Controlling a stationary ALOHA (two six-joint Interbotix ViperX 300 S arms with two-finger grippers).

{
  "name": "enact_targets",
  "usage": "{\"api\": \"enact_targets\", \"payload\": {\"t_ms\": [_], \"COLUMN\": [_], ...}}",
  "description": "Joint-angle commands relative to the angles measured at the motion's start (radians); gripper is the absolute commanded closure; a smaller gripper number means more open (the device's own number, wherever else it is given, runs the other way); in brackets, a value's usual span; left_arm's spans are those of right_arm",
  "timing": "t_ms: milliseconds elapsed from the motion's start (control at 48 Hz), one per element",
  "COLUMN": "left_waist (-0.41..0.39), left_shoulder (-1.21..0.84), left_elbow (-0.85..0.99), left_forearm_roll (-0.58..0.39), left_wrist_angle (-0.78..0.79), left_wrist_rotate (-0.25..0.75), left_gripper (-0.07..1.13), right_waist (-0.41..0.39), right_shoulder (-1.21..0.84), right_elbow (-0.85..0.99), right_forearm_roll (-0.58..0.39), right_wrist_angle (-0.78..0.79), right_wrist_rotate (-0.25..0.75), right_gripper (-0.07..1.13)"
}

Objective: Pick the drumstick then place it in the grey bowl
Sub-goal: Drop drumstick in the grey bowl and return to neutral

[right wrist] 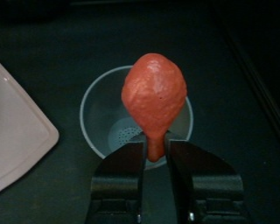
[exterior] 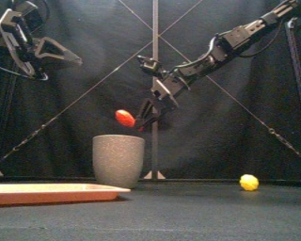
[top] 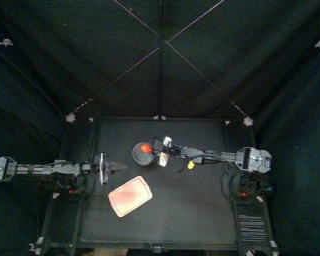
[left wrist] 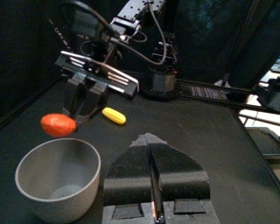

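The red drumstick [exterior: 124,118] hangs in the air just above the mouth of the tall grey speckled cup [exterior: 118,160]. My right gripper [exterior: 146,111] is shut on the drumstick's thin end. In the right wrist view the drumstick [right wrist: 154,90] points away from the jaws, with the cup [right wrist: 105,118] straight below it. From above, the drumstick [top: 147,152] covers only a small part of the cup at the table's back middle. My left gripper [left wrist: 150,142] is shut on nothing and rests at the table's left, close to the cup [left wrist: 59,179].
A flat pink tray [top: 129,197] lies at the front left of the table. A small yellow toy [top: 190,165] lies on the table just right of the cup, under the right arm; the front view shows this yellow toy [exterior: 248,182] low at the right.
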Motion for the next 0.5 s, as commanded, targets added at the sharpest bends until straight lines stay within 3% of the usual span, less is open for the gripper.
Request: {"api": "enact_targets", "payload": {"t_ms": [21, 229, 500], "left_waist": [0.002, 0.002, 0.002], "left_shoulder": [0.005, 0.005, 0.005], "left_elbow": [-0.009, -0.005, -0.005], "left_forearm_roll": [0.000, 0.000, 0.000], "left_wrist_angle": [-0.011, -0.011, -0.011], "left_wrist_rotate": [0.002, 0.002, 0.002], "left_gripper": [1.07, 1.07, 1.07], "right_waist": [-0.002, 0.000, 0.009], "right_shoulder": [-0.012, -0.012, -0.048], "right_elbow": [-0.037, -0.035, -0.008], "right_forearm_roll": [-0.002, 0.005, 0.015], "right_wrist_angle": [0.005, -0.002, -0.014], "right_wrist_rotate": [0.002, 0.009, 0.011], "right_gripper": [0.50, 0.32, 0.30]}}
